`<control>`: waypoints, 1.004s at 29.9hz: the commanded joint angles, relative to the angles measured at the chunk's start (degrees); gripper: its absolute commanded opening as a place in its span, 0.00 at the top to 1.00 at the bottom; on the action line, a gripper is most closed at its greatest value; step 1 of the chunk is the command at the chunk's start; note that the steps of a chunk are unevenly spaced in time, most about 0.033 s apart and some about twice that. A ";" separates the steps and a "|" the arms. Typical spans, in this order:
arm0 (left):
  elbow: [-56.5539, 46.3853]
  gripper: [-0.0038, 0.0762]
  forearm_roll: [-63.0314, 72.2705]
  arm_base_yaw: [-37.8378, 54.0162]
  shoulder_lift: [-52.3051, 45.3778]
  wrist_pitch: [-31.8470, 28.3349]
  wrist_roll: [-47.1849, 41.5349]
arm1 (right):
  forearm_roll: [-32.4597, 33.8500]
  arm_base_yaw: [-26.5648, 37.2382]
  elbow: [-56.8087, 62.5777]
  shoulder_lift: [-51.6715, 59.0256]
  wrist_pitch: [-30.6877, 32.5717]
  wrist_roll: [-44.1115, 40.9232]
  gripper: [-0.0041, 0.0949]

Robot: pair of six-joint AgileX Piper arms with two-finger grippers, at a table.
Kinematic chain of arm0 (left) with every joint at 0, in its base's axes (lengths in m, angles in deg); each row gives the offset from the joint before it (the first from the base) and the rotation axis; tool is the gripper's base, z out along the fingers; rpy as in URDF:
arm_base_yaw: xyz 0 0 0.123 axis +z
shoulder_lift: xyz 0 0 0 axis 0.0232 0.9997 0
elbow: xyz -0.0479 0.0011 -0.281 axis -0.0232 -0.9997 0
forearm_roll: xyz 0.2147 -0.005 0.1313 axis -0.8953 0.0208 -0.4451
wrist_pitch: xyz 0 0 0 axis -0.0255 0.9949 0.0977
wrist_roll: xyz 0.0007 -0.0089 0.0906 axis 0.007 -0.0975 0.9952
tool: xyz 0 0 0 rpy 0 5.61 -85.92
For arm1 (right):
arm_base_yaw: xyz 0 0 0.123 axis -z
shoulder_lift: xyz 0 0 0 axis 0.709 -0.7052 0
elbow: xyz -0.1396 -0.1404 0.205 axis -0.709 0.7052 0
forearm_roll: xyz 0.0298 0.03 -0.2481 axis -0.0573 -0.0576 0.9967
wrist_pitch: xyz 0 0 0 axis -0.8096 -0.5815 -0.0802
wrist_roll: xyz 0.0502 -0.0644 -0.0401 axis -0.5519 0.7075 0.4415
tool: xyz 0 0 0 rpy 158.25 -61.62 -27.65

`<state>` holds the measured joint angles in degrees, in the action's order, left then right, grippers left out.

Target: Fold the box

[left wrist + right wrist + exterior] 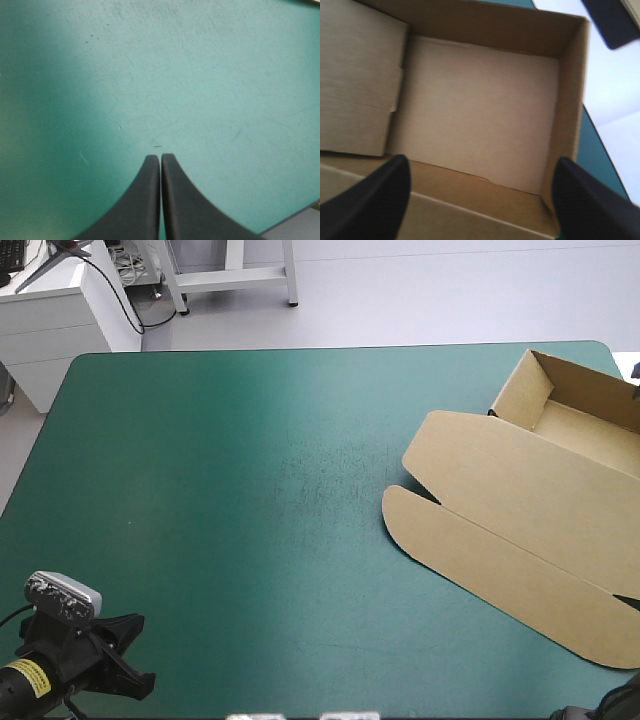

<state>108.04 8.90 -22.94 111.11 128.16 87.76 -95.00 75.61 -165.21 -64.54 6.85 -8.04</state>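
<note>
The brown box (520,530) sat by the right edge of the teal-green surface (220,500). It was an open tray, with its lid lying flat. The right gripper (482,160) hung over the tray with its fingers wide apart, maybe ready to reach a wall. The left gripper (160,157) was pinched together, holding nothing, over bare cover near the front left corner, likely to keep out of the way.

The left gripper (160,157) hovers at the table's (250,490) near-left corner, jaws pressed into one pointed arch. The right gripper (480,167) hangs over the table's far-right corner, jaws spread wide.
</note>
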 commanded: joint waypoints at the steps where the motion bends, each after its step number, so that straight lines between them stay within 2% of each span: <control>1: 1.31 0.96 0.75 -0.34 0.58 -4.20 -0.36 | -3.59 -1.66 -1.63 6.42 0.47 2.28 0.67; 2: 1.31 0.96 0.75 -0.34 0.58 -4.17 -0.36 | -3.59 -2.64 -1.63 7.41 0.47 2.28 0.86; 3: 1.31 0.96 0.25 -0.34 0.58 -4.17 -0.36 | -3.70 -3.75 -1.63 8.33 0.47 2.01 0.98; 8: 1.31 0.96 -0.43 -0.34 0.58 -5.11 -0.36 | -3.57 -12.40 1.89 13.56 0.37 1.71 0.96; 13: 1.31 0.96 -0.33 -0.34 0.58 -6.79 -0.36 | -2.67 -23.58 12.63 19.90 -0.57 3.43 0.96; 16: 1.31 0.96 -0.33 -0.34 0.58 -7.62 -0.36 | -2.53 -29.66 20.39 24.09 -4.81 6.05 0.96; 20: 1.31 0.96 -0.33 -0.34 0.58 -8.93 -0.36 | -3.34 -34.01 31.68 31.10 -13.50 7.17 0.96; 24: 1.31 0.96 -1.38 -0.34 0.58 -11.56 -3.23 | -3.65 -35.29 43.47 39.28 -23.59 10.01 0.96; 30: 0.89 0.96 -1.57 -0.34 0.58 -12.60 -2.37 | -4.23 -35.29 57.86 50.45 -32.42 12.28 0.96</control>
<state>108.04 6.81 -22.94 111.11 120.00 85.32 -97.88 40.43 -111.08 -19.39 -17.93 2.86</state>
